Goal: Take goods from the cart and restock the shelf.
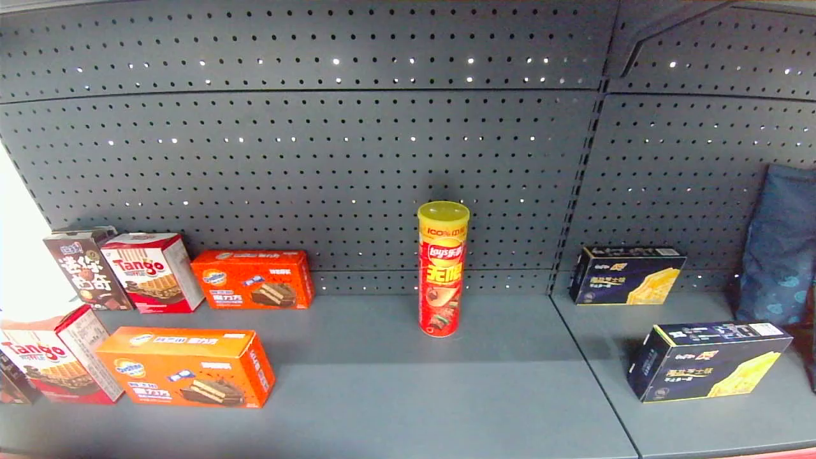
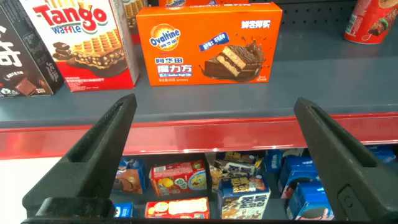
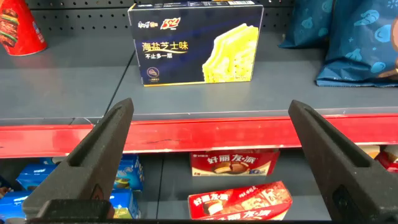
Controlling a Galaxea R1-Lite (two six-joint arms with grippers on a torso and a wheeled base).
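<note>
The grey shelf holds a red chips can with a yellow lid, standing upright near the back middle. Two orange boxes and two red-and-white wafer boxes stand at the left. Two navy-and-yellow boxes lie at the right. My left gripper is open and holds nothing, just outside the shelf's red front edge, facing the front orange box. My right gripper is open with nothing in it, before the front navy box.
A dark brown box stands at the far left and a blue bag leans at the far right. A perforated panel backs the shelf. Bare shelf lies around the can. The lower shelf holds several small boxes.
</note>
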